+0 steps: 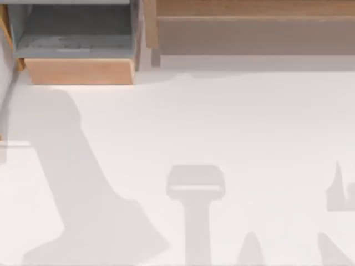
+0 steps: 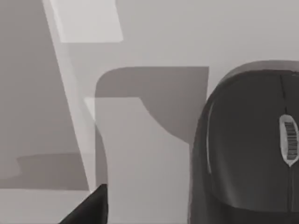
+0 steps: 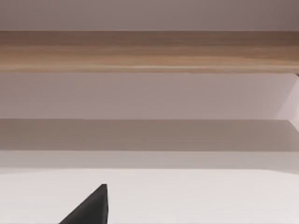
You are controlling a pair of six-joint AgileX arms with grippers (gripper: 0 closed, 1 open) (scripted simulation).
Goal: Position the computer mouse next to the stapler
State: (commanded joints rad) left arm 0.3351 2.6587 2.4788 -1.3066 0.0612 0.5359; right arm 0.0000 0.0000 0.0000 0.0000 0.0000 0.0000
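Note:
A dark grey computer mouse with a pale scroll wheel lies on the white table, close in front of the left wrist camera. A black corner of my left gripper sits beside it, apart from the mouse. The stapler is out of view. A black corner of my right gripper hangs over bare white table, facing the wooden shelf.
An open wooden drawer unit with a grey inside stands at the back left. A long wooden shelf runs along the back right, also seen as a wooden rail. Arm shadows fall across the white table.

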